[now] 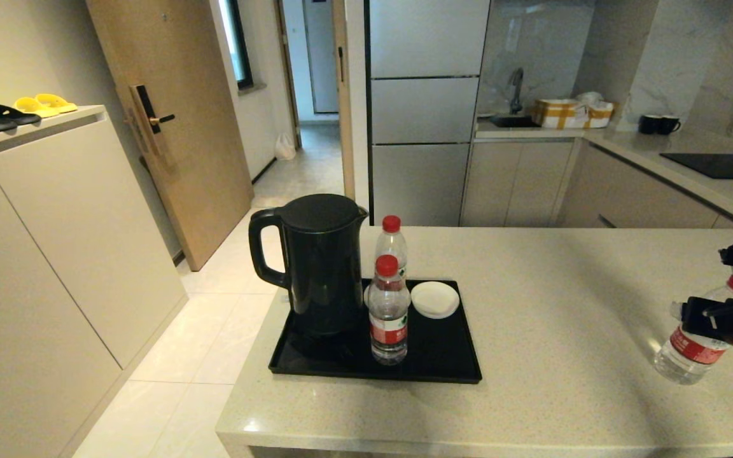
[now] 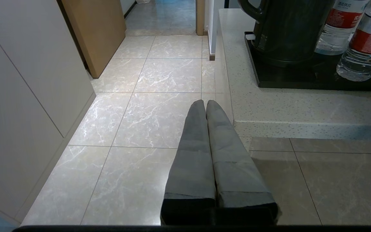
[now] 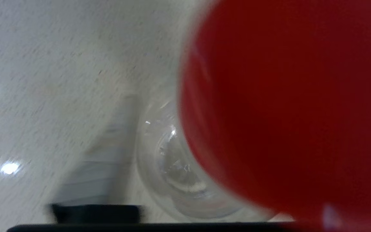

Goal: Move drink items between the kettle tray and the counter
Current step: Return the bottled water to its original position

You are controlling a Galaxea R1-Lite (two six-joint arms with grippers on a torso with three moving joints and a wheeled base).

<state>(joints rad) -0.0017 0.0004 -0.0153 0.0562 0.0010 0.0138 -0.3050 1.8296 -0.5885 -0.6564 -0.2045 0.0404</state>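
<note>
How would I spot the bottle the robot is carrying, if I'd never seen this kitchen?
Start at the counter and its black tray with the kettle. Two bottles stand upright there: one in front, one behind. The third bottle is far off at the counter's right end, tilted, in the right gripper; it alone is off the tray.

You have three water bottles (image 1: 389,318) (image 1: 392,245) (image 1: 691,346), one kettle (image 1: 315,261), one tray (image 1: 443,362), one saucer (image 1: 434,299).

The left end effector (image 2: 204,104), fingers pressed together, hangs over floor tiles (image 2: 147,119) beside the counter (image 2: 301,109).
</note>
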